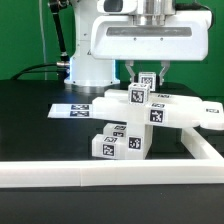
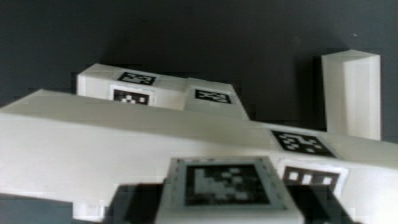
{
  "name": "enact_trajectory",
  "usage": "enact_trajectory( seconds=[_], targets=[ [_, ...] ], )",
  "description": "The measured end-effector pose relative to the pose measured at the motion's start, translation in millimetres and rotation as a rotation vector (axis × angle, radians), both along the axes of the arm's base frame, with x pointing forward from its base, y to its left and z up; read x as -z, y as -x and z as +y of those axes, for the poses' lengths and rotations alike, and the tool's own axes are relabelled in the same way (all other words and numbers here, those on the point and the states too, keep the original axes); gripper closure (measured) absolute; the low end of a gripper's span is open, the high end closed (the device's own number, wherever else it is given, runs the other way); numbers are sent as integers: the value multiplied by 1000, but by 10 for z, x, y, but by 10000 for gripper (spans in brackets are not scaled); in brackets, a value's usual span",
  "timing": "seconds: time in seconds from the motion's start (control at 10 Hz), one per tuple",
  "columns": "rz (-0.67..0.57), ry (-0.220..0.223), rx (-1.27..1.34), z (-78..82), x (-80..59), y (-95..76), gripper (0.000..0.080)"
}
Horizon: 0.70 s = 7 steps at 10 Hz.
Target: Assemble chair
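Exterior view first: 1 pincer (image 1: pixel 146 76) drops from the white arm, fingers clamped on 1 small tagged cube (image 1: pixel 144 82) atop the chair (image 1: pixel 140 118), which stands mid-tabletop (image 1: pixel 30 125) as a blocky white stack. I count 1 long slab (image 1: pixel 180 110) running to the exterior view's right, its end cut off by the frame, and 2 base blocks (image 1: pixel 117 144) with 2 tags each. 1 marker board (image 1: pixel 72 110) lies behind, 1 border rail (image 1: pixel 110 176) in front. Wrist view: cube (image 2: pixel 228 182) close and blurred, fingertips barely readable.
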State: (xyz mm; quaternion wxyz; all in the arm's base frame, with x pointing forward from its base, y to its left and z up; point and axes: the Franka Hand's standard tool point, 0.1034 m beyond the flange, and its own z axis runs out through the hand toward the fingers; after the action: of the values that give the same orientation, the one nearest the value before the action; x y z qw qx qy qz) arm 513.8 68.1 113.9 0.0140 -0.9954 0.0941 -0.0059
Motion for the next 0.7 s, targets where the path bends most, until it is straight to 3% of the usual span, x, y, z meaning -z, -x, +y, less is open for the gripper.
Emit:
enact_trajectory(
  seconds=[0.5, 0.7],
  targets=[
    [1, -2, 54, 3, 0, 0, 528],
    [7, -6, 239, 12, 0, 1, 528]
  ],
)
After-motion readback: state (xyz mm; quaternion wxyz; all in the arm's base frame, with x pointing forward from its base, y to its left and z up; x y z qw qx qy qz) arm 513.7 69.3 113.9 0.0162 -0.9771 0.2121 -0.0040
